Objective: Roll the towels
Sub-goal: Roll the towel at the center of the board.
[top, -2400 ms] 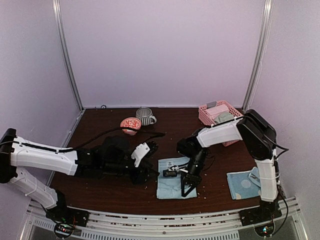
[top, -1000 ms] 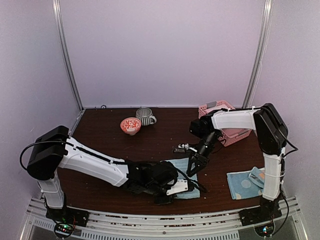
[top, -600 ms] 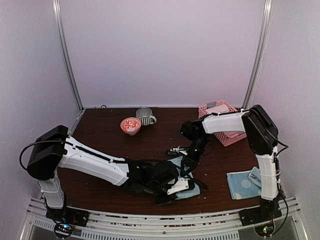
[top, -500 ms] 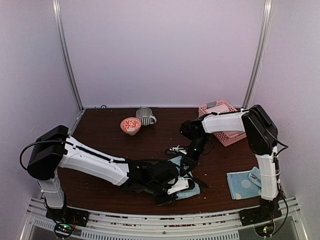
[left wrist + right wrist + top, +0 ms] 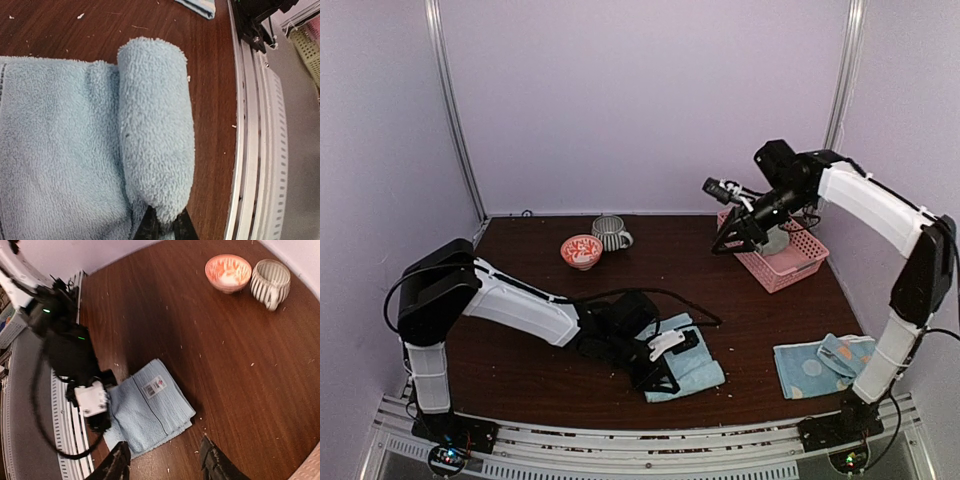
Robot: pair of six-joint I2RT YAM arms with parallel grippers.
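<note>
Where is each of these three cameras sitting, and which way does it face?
Top external: fixed above and behind the arms, facing down over the table; both arms show, left tool and right tool.
Left wrist: on the left arm, looking along its fingers at the partly rolled light blue towel they pinch.
Right wrist: on the raised right arm, looking down at bowl, mug and left arm; its open fingers frame the bottom.
Shared: all three show that towel.
</note>
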